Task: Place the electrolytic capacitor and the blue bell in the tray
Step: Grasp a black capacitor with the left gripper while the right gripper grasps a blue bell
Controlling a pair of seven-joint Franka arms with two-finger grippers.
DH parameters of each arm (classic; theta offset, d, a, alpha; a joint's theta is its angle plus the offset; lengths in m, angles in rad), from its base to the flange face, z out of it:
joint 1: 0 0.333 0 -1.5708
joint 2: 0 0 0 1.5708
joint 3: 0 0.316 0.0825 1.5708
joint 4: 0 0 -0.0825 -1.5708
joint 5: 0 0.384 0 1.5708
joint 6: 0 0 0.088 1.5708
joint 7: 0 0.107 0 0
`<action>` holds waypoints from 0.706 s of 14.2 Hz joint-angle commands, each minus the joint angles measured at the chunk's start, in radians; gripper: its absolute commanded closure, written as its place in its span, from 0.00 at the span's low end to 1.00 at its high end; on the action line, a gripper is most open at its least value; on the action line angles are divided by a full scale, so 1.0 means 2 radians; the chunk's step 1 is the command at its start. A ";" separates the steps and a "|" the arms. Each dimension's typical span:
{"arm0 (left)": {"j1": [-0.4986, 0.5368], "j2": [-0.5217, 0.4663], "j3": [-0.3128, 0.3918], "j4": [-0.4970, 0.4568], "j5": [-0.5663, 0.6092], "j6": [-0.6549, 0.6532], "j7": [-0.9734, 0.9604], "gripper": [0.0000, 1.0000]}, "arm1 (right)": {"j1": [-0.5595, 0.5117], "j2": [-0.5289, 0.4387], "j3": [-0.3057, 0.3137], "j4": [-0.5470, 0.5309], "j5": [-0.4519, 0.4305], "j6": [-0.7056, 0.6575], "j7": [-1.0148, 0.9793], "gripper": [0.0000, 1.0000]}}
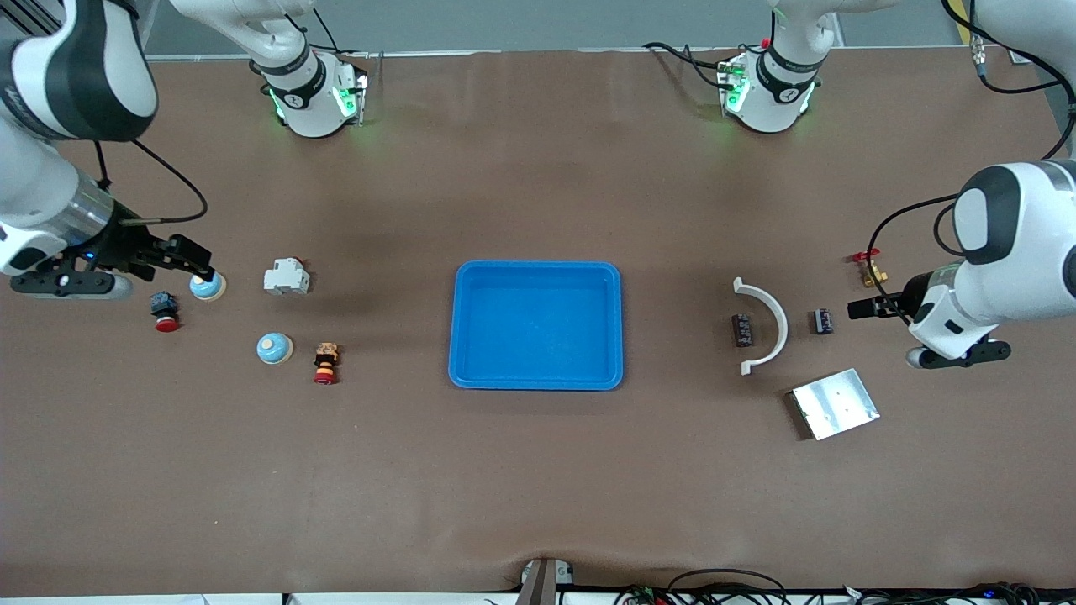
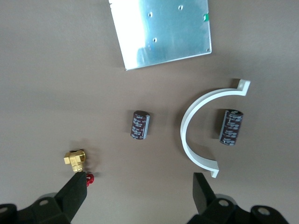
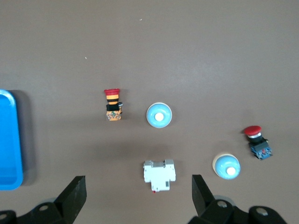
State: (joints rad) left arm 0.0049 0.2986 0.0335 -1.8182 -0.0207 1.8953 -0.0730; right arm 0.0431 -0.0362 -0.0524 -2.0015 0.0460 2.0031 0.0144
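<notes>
The bright blue tray point(image 1: 538, 370) point(image 3: 9, 140) lies at the table's middle with nothing in it. Two blue bells point(image 1: 275, 348) point(image 1: 207, 287) stand toward the right arm's end, and both show in the right wrist view point(image 3: 159, 115) point(image 3: 226, 166). Two dark electrolytic capacitors point(image 1: 742, 329) point(image 1: 823, 321) lie toward the left arm's end, one on each side of a white arc point(image 1: 769, 323); the left wrist view shows them too point(image 2: 231, 127) point(image 2: 140, 125). My right gripper point(image 1: 172, 262) point(image 3: 138, 193) hangs open in the air beside one bell. My left gripper point(image 1: 870, 307) point(image 2: 138, 191) hangs open near the capacitors, holding nothing.
A white breaker point(image 1: 287, 277) point(image 3: 160, 175) and two red push buttons point(image 1: 165, 311) point(image 1: 325, 363) lie among the bells. A brass valve with a red handle point(image 1: 870, 267) point(image 2: 74, 158) and a silver plate point(image 1: 832, 403) point(image 2: 161, 30) lie near the capacitors.
</notes>
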 commanded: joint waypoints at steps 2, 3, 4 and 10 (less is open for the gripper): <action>0.001 0.016 -0.001 -0.031 0.010 0.045 -0.005 0.00 | 0.000 -0.010 0.000 -0.061 0.005 0.064 -0.003 0.00; 0.001 0.016 -0.001 -0.044 0.010 0.061 -0.001 0.00 | -0.001 -0.006 0.000 -0.070 0.005 0.076 -0.003 0.00; 0.001 0.017 -0.001 -0.056 0.010 0.076 0.001 0.00 | -0.002 0.003 0.000 -0.077 0.005 0.091 -0.003 0.00; 0.001 0.039 -0.001 -0.118 0.010 0.190 0.003 0.00 | -0.005 0.059 0.000 -0.081 0.005 0.135 0.004 0.00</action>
State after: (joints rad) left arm 0.0044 0.3746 0.0328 -2.0023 -0.0206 2.2047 -0.0715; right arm 0.0411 0.0493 -0.0548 -2.1657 0.0460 2.2427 0.0154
